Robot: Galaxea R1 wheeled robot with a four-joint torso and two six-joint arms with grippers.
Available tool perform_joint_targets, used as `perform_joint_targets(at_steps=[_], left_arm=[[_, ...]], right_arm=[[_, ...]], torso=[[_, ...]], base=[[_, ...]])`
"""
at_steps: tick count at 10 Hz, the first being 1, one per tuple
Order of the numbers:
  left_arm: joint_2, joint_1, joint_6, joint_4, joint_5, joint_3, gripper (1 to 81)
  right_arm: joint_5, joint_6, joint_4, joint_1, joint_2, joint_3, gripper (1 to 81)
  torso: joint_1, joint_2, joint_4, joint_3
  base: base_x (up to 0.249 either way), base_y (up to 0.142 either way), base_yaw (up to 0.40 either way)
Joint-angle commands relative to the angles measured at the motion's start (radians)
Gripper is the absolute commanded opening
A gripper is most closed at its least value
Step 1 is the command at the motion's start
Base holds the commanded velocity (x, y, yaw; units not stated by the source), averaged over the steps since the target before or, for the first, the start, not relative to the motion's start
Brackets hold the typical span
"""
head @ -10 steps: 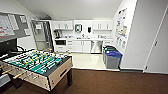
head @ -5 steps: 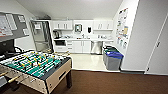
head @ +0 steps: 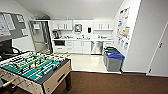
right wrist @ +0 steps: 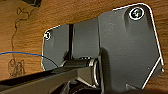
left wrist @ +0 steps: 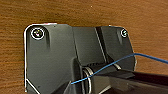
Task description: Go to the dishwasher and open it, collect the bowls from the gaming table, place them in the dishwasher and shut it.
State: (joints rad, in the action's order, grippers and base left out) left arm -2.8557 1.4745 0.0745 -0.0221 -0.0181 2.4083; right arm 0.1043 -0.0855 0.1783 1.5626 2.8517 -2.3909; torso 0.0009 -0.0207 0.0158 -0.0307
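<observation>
Nearest on the left, gaming table (head: 35, 68), green field and rods facing up; bowls perhaps on it, too blurred to tell. Farther back, mid-right under the kitchenette counter, dishwasher (head: 96, 47), steel front flush with the white cabinets (head: 79, 46), apparently shut. Beside the right wall, grey bins (head: 113, 60), clear of the path. Whether either gripper is spread or pressed together: cannot tell.

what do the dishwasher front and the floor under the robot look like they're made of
The dishwasher front looks like brushed stainless steel: grey and faintly shiny among white cabinet doors. The floor looks like brown carpet or wood-grain vinyl, streaked and matt; I cannot tell which.
</observation>
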Motion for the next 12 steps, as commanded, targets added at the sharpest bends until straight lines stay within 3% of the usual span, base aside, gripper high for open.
perform_joint_targets(at_steps=[1,12], left_arm=[[0.007,-0.05,-0.001,-0.005,0.055,-0.012,81.1],[0.004,-0.05,-0.002,-0.005,0.053,-0.012,81.1]], right_arm=[[-0.057,-0.005,0.001,-0.046,-0.009,0.015,81.1],[-0.06,-0.008,0.001,-0.054,-0.006,0.012,81.1]], torso=[[0.0,0.0,0.0,0.0],[0.0,0.0,0.0,0.0]], base=[[0.144,0.0,0.0],[0.152,0.0,0.0]])
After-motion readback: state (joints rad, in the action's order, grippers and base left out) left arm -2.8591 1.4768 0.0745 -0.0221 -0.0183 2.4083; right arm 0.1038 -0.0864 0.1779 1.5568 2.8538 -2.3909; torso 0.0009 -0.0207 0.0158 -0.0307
